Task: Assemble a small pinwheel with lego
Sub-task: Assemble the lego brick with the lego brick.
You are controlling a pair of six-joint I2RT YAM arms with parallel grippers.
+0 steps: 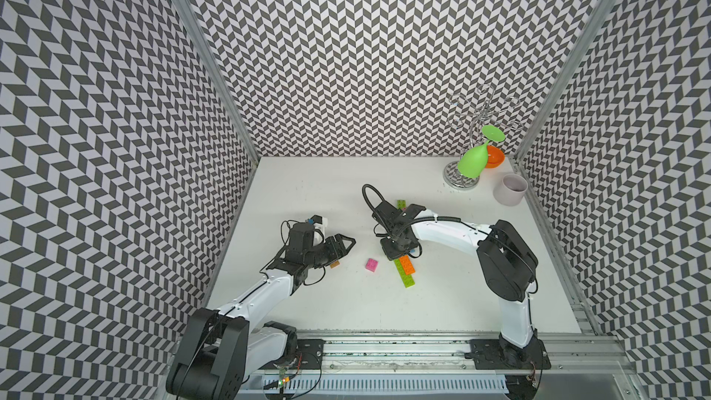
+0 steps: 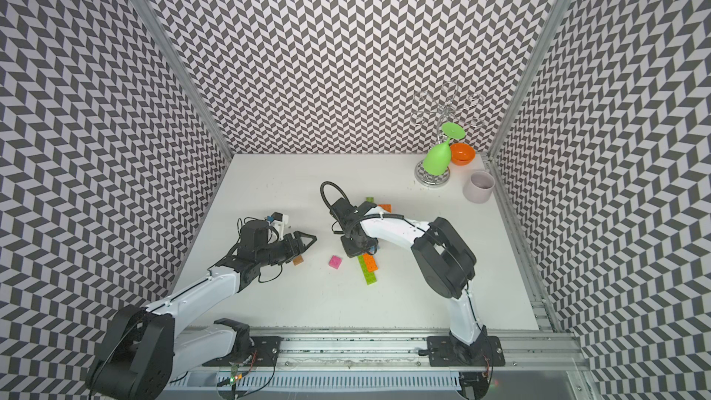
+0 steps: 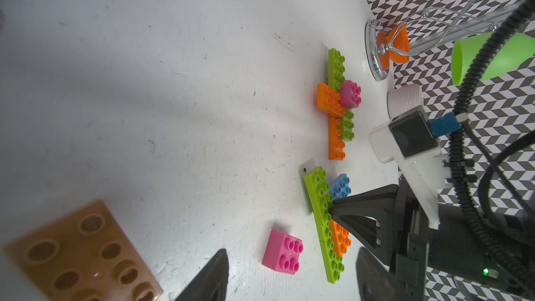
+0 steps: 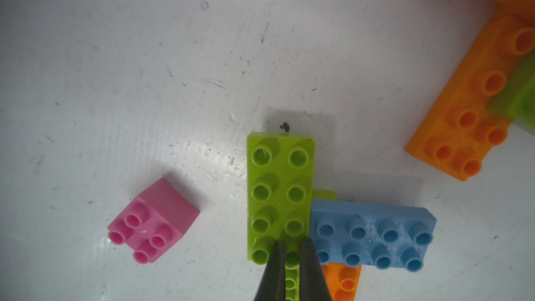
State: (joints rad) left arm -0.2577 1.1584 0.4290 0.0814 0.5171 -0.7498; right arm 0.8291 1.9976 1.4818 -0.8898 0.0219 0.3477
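Lime green brick (image 4: 279,195) lies under the closed right claw (image 4: 291,243), while the left claw (image 1: 343,244) stands open.

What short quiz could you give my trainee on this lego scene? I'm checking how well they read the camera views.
1. True or false: the right gripper is shut, with its tips at the lime green brick.
2. Which brick sits right beside that lime green brick, close to the tips? A) a brown one, B) the blue brick, C) a pink one.
3. What colour is the square brick lying alone, apart from the others?

Key: 1 true; 2 B; 3 pink.
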